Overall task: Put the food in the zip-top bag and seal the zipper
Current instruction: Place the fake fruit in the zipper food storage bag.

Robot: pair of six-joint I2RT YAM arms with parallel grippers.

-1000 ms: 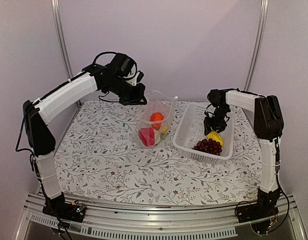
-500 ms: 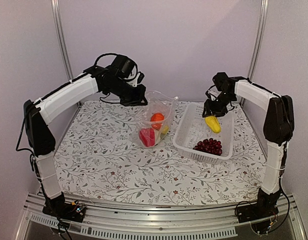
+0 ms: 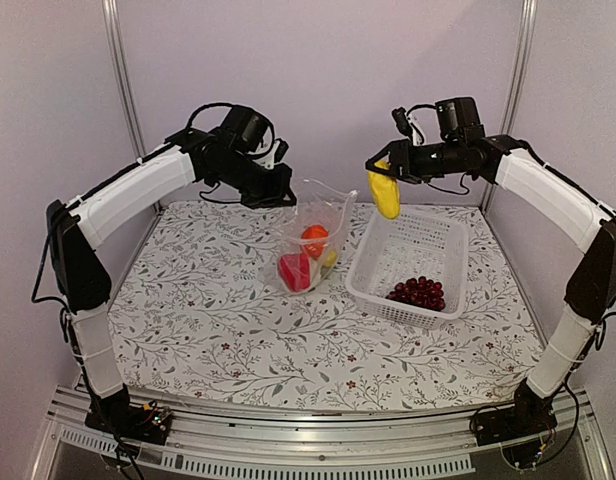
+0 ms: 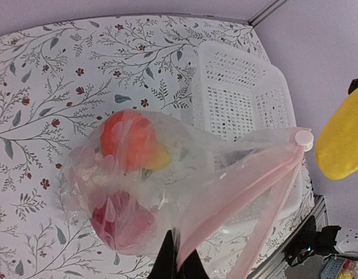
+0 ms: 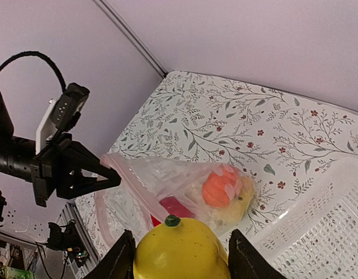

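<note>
The clear zip-top bag (image 3: 313, 240) stands mid-table, mouth up, holding an orange fruit (image 3: 314, 236), a red pepper (image 3: 293, 272) and a yellow piece. My left gripper (image 3: 281, 198) is shut on the bag's pink zip strip (image 4: 237, 197) at its left corner, holding it up. My right gripper (image 3: 380, 172) is shut on a yellow toy pepper (image 3: 384, 193) with a green stem (image 5: 172, 221), held in the air above the gap between bag and basket. The purple grape bunch (image 3: 418, 292) lies in the white basket (image 3: 383, 250).
The white perforated basket sits right of the bag, close beside it. The floral tablecloth (image 3: 208, 320) covers the table. Metal posts (image 3: 118, 80) stand at the back corners against the wall.
My right gripper has lifted the yellow pepper out of the basket and carried it up and left toward the bag. The left arm and bag have stayed put.
</note>
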